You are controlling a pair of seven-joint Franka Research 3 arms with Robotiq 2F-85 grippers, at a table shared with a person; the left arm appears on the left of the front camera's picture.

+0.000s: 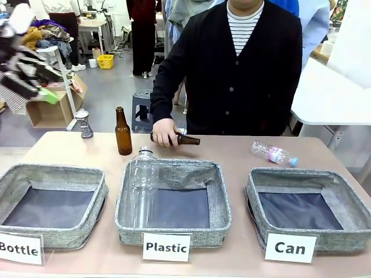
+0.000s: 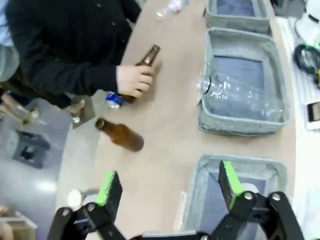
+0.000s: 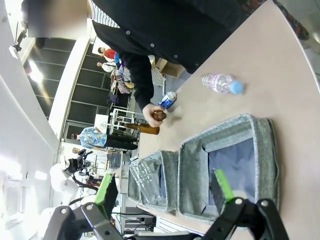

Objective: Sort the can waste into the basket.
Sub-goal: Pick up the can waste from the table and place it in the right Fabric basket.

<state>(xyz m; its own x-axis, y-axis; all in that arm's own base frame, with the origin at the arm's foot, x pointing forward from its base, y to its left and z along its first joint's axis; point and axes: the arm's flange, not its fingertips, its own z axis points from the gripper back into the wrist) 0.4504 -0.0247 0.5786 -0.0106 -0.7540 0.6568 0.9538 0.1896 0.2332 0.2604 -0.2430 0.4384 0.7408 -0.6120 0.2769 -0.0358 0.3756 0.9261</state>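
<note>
Left fingers (image 2: 109, 189) apart, empty; right fingers (image 3: 106, 189) apart, empty. Blue can (image 2: 113, 100) just beside person's hand (image 2: 134, 80) on lying brown bottle (image 2: 147, 56). Dark can (image 1: 85, 124) at desk's (image 1: 232, 156) far-left edge; basket (image 1: 293, 172) front right.

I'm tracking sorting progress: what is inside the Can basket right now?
Can basket: dark bottom panel, no can on the part that shows. Its near wall covers the floor strip closest to the front camera. The blue can is by the person's hand.

The basket (image 1: 290, 179) is grey fabric with a dark bottom and black-on-white label, one can (image 3: 168, 99) blue with white lettering, the upright bottle (image 1: 123, 134) brown, the tabletop (image 1: 232, 155) beige, the person's cardigan (image 1: 261, 75) black over a black-and-white striped shirt (image 1: 243, 26).
</note>
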